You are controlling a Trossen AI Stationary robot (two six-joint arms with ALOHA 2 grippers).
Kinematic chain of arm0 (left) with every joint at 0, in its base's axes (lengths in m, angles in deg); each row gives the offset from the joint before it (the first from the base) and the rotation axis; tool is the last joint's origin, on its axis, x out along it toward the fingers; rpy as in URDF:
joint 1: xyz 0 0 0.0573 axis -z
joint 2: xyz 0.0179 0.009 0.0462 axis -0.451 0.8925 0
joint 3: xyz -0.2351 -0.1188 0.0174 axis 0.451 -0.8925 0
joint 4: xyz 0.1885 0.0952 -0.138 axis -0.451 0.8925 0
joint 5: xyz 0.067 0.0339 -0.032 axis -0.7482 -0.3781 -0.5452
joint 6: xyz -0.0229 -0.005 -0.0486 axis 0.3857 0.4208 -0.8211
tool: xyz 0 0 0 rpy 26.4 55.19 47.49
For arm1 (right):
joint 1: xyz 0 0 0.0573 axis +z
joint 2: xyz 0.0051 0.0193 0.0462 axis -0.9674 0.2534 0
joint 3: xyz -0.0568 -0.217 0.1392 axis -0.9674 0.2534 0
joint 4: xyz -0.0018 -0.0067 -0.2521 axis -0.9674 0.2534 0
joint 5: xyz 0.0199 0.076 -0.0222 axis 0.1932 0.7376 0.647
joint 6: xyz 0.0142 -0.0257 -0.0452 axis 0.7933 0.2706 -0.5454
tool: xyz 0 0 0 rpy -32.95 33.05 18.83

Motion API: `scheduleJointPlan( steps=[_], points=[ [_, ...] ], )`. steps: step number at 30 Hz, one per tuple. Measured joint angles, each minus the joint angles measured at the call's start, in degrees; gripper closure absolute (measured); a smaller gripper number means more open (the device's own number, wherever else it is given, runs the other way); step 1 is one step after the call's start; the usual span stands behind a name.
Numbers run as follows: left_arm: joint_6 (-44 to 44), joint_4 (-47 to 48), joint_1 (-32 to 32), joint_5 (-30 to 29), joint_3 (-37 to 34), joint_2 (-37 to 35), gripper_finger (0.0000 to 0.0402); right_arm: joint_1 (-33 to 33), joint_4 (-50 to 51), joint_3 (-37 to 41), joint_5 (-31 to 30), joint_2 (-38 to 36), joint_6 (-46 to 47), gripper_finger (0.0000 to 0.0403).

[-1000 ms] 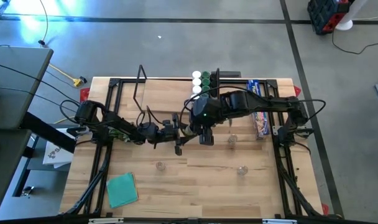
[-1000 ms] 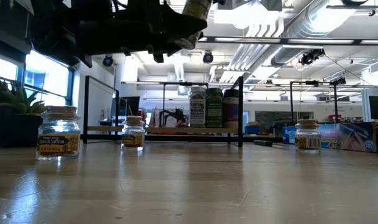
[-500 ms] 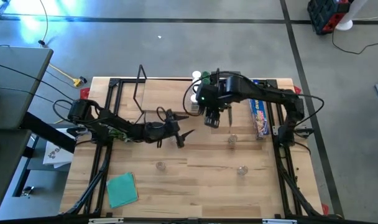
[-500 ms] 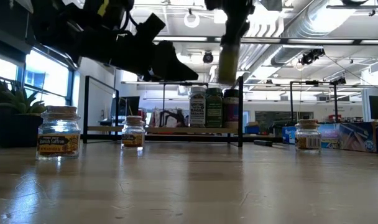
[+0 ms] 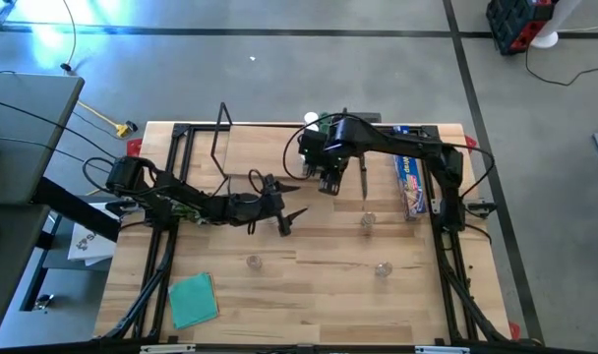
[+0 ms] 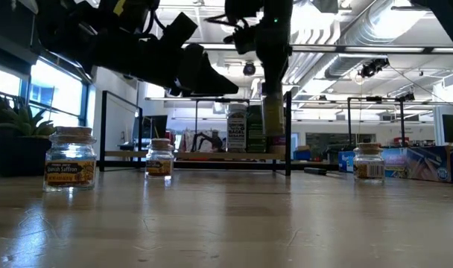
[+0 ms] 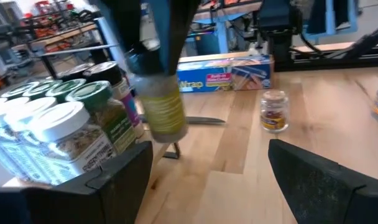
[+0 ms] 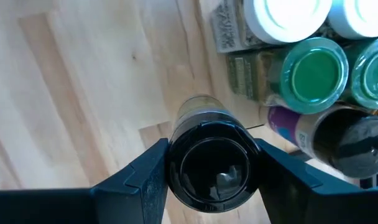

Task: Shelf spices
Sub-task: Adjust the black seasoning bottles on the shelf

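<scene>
My right gripper (image 5: pixel 328 178) points down over the shelf (image 5: pixel 260 153), shut on a clear spice jar with a black lid (image 8: pixel 212 163). The jar hangs beside the spices (image 5: pixel 319 122) that stand in a cluster at the shelf's right end (image 7: pixel 64 127). It also shows in the low view (image 6: pixel 273 113) and the left wrist view (image 7: pixel 162 107). My left gripper (image 5: pixel 289 200) stands open mid-table with nothing between its fingers (image 7: pixel 207 180). Three loose spice jars (image 5: pixel 367 222), (image 5: pixel 252 262), (image 5: pixel 383 267) stand on their bases on the table. My right gripper pinches the jar's black-lidded top end (image 8: pixel 179 167) between its two fingers (image 8: pixel 273 173), one on each side of the lid. The fingers come from above, pointing down. The jar hangs upright below them (image 6: pixel 273 123), clear of the shelf board, close to the standing jars.
A long blue wrap box (image 5: pixel 410 182) lies to the right of the shelf. A green cloth (image 5: pixel 193 298) lies near the front left. The shelf's black wire frames (image 5: pixel 221 133), (image 6: pixel 288 134) stand upright at its ends. A plant (image 6: pixel 18 141) shows at the left in the low view.
My right gripper has carried the jar from mid-table toward the far edge and down to the shelf's right end, turning the jar from tilted to upright. My left gripper has opened, tipped toward level and stayed mid-table.
</scene>
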Motion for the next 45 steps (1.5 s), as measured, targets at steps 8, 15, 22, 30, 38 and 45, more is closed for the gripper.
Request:
scheduleJointPlan(
  steps=[8, 15, 22, 30, 38, 45],
  points=[
    [-0.02, -0.07, 0.04, 1.69, 0.0, 0.0, 0.0087, -0.92, 0.51, 0.0, -2.2, 1.77, -0.6, 0.021],
    [-0.52, -0.07, 0.04, 1.69, 0.0, 0.0, 0.0087, -1.99, -0.07, 0.0, -2.62, 2.06, 0.51, 0.021],
    [-0.98, -0.07, 0.04, 2.08, 0.0, 0.0, 0.0087, -2.83, -0.42, 0.0, -4.0, 2.06, 0.52, 0.021],
    [-0.97, -0.07, 0.07, 2.11, 0.0, 0.0, 0.0087, -3.21, -0.57, 0.0, -4.11, 2.06, 0.5, 0.021],
    [-1.31, -0.07, 0.07, 3.6, 0.0, 0.0, 0.0087, -3.79, -1.8, 0.0, -4.12, 2.19, 0.61, 0.0206],
    [-1.32, -0.09, 0.07, 3.62, 0.0, 0.0, 0.0087, -4.05, -1.93, 0.0, -4.16, 2.2, 0.6, 0.0203]
  ],
)
